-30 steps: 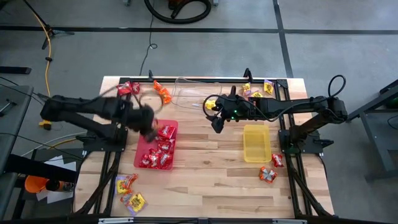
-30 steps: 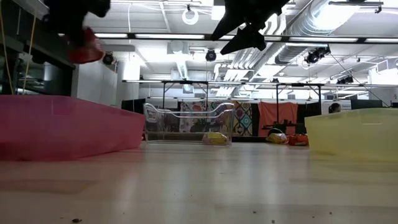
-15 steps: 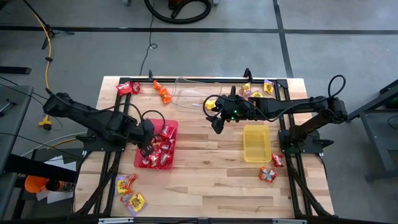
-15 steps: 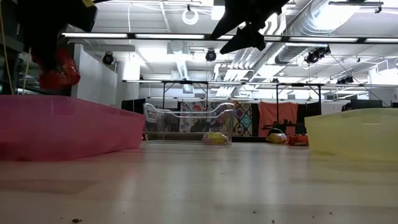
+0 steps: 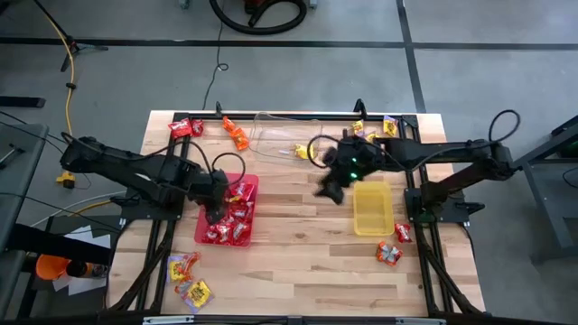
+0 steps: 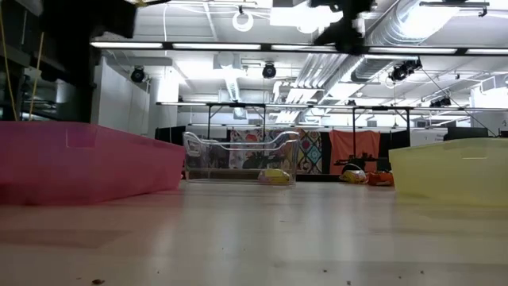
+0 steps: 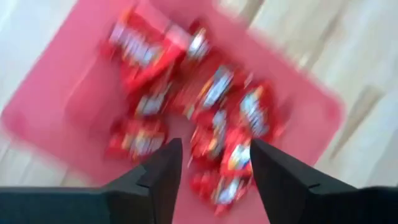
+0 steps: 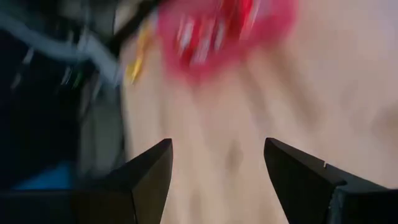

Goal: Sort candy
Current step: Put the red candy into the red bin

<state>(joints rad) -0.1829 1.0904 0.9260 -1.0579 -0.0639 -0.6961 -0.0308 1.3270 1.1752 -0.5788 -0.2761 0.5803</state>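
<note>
The candy, small shiny wrapped packets in red, orange and yellow, lies in several places. A heap of red packets (image 5: 232,215) fills the shallow red plastic tray (image 5: 204,236) directly under the left gripper (image 5: 214,209); in the left wrist view the same red packets (image 7: 205,118) show crinkled foil with pale lettering, piled loosely and overlapping. That gripper's fingers (image 7: 163,168) stand spread with nothing between them, poised well above the heap.

The right gripper (image 5: 330,189) hangs over bare wood between the red tray and the empty yellow plastic tray (image 5: 373,208), just beside the yellow tray's far left corner. Its fingers (image 8: 149,171) are spread too, and empty. Behind it, a clear plastic tray (image 5: 275,134) holds one yellowish packet (image 5: 299,152).

Unsorted candy stays well apart from both grippers: orange and red packets (image 5: 233,134) at the far left edge of the wooden table (image 5: 298,262), yellow packets (image 5: 388,125) at the far right corner, red-orange ones (image 5: 390,253) past the yellow tray, and a mixed cluster (image 5: 188,275) at the near left corner.

The risks I see from here: the slippery wrappers may slide out of a pinch, two overlapping packets may be lifted together, and packets at the table's edges could be nudged off by a descending finger. The left gripper, if lowered too far, might also snag the heap and drag sorted candy out over the rim.
</note>
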